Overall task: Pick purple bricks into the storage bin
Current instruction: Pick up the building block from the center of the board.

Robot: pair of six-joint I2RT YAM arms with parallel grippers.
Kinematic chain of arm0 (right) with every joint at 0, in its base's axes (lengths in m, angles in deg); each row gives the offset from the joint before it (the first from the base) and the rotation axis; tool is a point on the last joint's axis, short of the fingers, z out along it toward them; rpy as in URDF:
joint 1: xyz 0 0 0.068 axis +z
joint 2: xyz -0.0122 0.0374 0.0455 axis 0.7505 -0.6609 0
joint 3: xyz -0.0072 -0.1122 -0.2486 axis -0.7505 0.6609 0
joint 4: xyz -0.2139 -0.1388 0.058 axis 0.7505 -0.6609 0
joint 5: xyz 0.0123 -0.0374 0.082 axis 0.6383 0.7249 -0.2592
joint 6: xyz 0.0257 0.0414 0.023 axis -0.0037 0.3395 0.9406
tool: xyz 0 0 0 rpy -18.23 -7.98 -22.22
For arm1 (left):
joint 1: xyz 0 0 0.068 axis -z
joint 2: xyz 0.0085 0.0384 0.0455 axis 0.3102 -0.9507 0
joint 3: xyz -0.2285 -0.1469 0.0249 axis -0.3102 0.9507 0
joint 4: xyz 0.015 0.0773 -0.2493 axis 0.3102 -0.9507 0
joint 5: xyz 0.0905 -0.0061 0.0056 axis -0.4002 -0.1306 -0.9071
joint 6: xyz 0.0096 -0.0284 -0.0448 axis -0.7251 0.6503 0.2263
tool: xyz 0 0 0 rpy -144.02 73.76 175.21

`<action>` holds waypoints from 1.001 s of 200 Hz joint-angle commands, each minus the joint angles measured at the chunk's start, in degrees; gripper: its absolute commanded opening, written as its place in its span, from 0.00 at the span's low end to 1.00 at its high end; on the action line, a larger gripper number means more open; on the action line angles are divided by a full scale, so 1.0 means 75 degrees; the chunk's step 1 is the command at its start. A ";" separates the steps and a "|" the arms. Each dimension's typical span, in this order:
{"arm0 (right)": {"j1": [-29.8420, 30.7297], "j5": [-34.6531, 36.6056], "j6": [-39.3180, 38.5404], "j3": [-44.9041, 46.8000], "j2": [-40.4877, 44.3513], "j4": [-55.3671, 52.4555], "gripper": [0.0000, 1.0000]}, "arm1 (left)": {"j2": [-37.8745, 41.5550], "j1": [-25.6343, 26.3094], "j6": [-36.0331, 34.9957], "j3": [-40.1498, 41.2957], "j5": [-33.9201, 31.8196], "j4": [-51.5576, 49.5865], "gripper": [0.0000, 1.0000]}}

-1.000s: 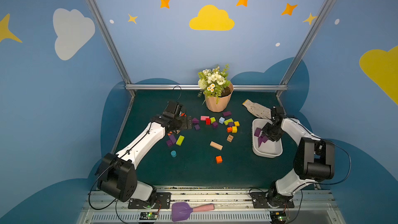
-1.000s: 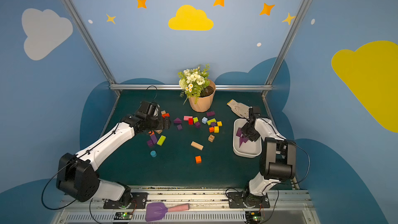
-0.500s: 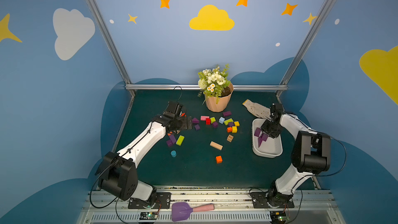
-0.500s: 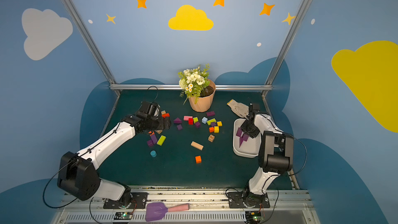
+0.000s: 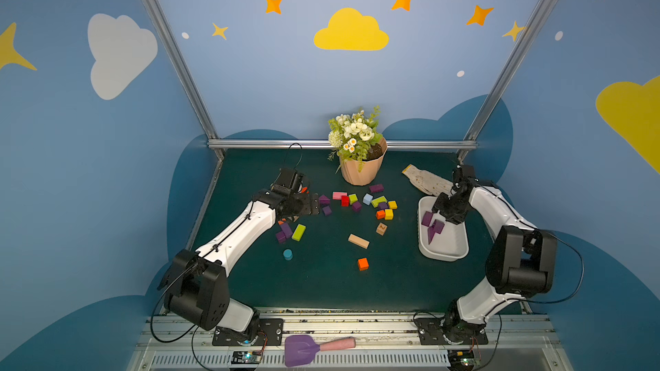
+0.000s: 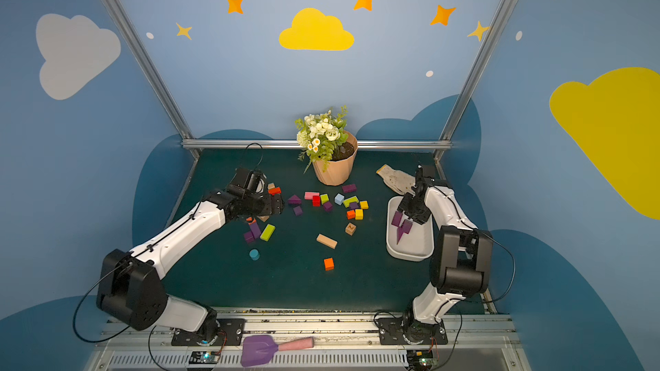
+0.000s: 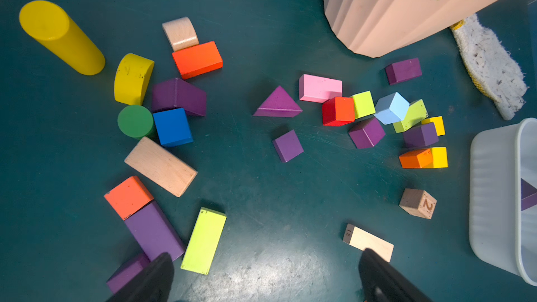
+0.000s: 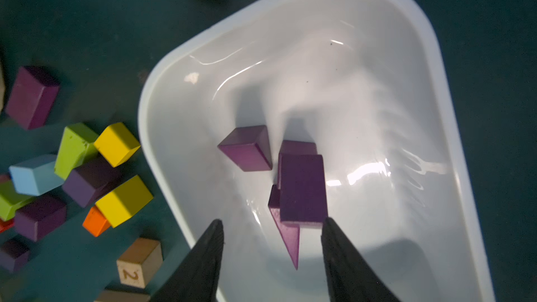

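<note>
Mostly dk-green tabletop (image 5: 321, 287), blue cloud walls (image 5: 285, 83)

Dark-purple bricks (image 8: 302, 187), white storage bin (image 8: 363, 68), ribbed peach flowerpot (image 5: 360, 173), dark-teal tabletop (image 5: 321, 287)

Soft, even overhead light keeps both top views bright and sharp. On the dark bench (image 5: 321, 290), the storage bin (image 5: 451, 244) at three o'clock looks washed-out white. In the right wrist view, glare streaks the bin's floor, the purple bricks (image 8: 247, 149) cast soft grey shadows, and the loose blocks outside the bin blur. In the left wrist view, a dull sheen lies on the bench.
</note>
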 commanded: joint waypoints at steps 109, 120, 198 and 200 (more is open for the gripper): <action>0.1555 -0.2267 -0.2281 -0.0294 0.1392 0.0236 0.67 | -0.0058 -0.0022 -0.0075 -0.0119 0.0193 0.0038 1.00; 0.1710 -0.2435 -0.2437 -0.0236 0.1436 0.0402 0.67 | -0.0059 -0.0033 -0.0077 -0.0116 0.0193 0.0028 1.00; 0.2409 -0.2679 -0.2779 0.0274 0.1265 0.1653 0.65 | 0.0001 -0.0028 -0.0087 -0.0101 0.0193 0.0041 1.00; 0.2427 -0.2680 -0.2776 0.0283 0.1242 0.1685 0.65 | 0.0001 -0.0040 -0.0089 -0.0107 0.0193 0.0041 1.00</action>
